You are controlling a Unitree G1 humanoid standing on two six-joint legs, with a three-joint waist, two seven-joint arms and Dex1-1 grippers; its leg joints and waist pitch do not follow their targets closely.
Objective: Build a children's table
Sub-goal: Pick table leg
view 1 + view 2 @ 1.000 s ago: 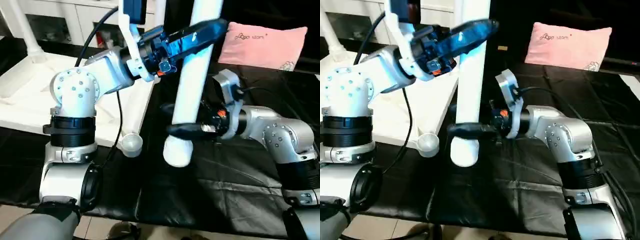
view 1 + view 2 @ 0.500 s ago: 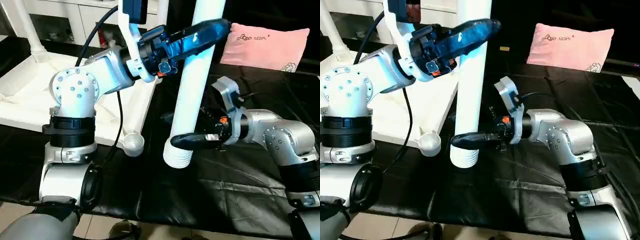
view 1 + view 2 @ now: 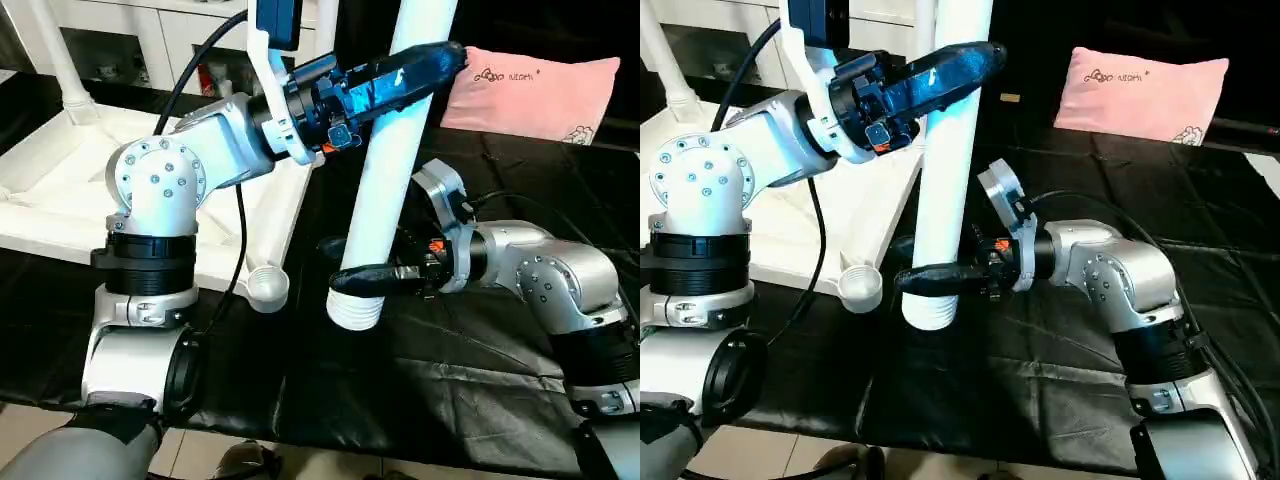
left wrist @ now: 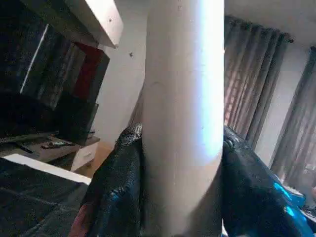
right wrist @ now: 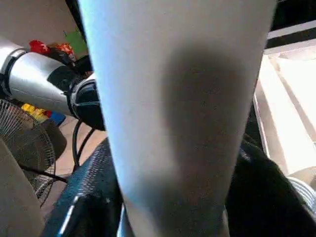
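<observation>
Left arm raised, forearm angled upward; left gripper (image 3: 415, 70) jaws clamped on the upper leg (image 3: 385, 185). Right arm extended low across; right gripper (image 3: 365, 273) jaws enclose the leg's lower end.

We are seeing a long white tapered plastic tube leg (image 3: 385, 170) standing out against a glossy black table cover (image 3: 470, 370), a soft pink pillow with dark lettering (image 3: 540, 88) behind, and a white ribbed plastic tabletop (image 3: 60, 200).

A pink pillow (image 3: 545, 90) carries small dark print along its upper edge, too small to read.
</observation>
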